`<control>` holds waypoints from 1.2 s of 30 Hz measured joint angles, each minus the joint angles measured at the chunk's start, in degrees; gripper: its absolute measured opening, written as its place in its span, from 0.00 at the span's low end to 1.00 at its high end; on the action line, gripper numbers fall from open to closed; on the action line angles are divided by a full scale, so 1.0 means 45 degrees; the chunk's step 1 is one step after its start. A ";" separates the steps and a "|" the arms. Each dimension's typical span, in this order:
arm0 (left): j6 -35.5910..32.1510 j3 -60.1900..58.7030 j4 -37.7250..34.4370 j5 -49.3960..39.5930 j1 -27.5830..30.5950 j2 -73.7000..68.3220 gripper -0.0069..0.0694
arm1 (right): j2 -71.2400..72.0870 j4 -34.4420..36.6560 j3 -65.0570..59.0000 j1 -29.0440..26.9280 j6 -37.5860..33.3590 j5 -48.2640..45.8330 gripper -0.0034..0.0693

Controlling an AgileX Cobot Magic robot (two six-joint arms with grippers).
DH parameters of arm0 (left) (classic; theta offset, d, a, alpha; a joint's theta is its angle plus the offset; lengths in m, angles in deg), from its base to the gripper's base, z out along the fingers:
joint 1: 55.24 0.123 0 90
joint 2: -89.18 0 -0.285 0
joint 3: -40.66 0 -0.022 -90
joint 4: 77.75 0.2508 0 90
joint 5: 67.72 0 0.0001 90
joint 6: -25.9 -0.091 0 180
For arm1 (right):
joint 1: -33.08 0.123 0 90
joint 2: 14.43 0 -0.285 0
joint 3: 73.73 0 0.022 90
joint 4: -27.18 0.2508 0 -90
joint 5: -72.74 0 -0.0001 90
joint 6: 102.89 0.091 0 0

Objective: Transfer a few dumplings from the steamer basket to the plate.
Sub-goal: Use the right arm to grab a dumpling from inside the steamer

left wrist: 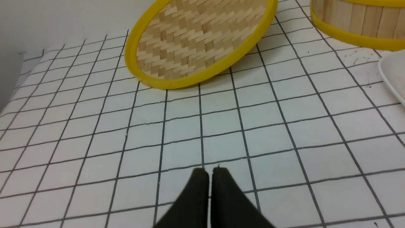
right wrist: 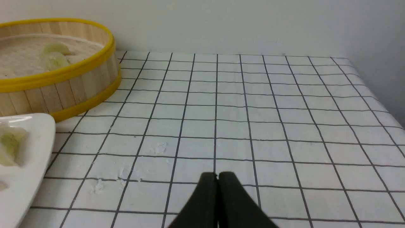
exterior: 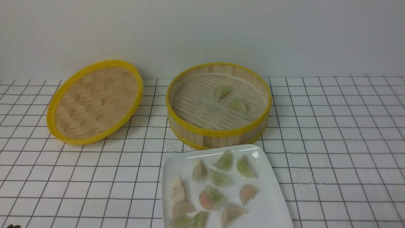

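Two green dumplings in the basket, a mixed lot on the plate.
The dumplings (exterior: 222, 92) lie side by side on the floor of the basket (exterior: 218, 131). The plate (exterior: 272, 202) just in front holds green, pink and beige pieces (exterior: 248, 193). The lid (exterior: 95, 101) sits to the left. The left gripper (left wrist: 210, 171) and right gripper (right wrist: 217, 174) are both closed and empty.

Plate (exterior: 272, 205) is cut off by front view's bottom edge, bottom-row dumplings (exterior: 182, 221) clipped too. Steamer basket (right wrist: 72, 91) is cropped in both wrist views.
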 joint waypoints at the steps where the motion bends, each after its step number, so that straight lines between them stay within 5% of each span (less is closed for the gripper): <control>1: 0.0000 0.0000 0.0000 0.0000 0.0000 0.0000 0.08 | 0.0000 0.0000 0.0000 0.0000 0.0000 0.0000 0.03; 22: -0.0115 -0.0024 0.0028 0.0274 0.0000 0.0000 0.08 | 0.0000 0.0000 0.0000 0.0000 0.0000 0.0000 0.03; 36: 0.2727 -0.0024 -0.7202 0.6469 0.0000 0.0000 0.08 | 0.0000 0.0869 -0.0113 0.0000 0.0432 0.0736 0.03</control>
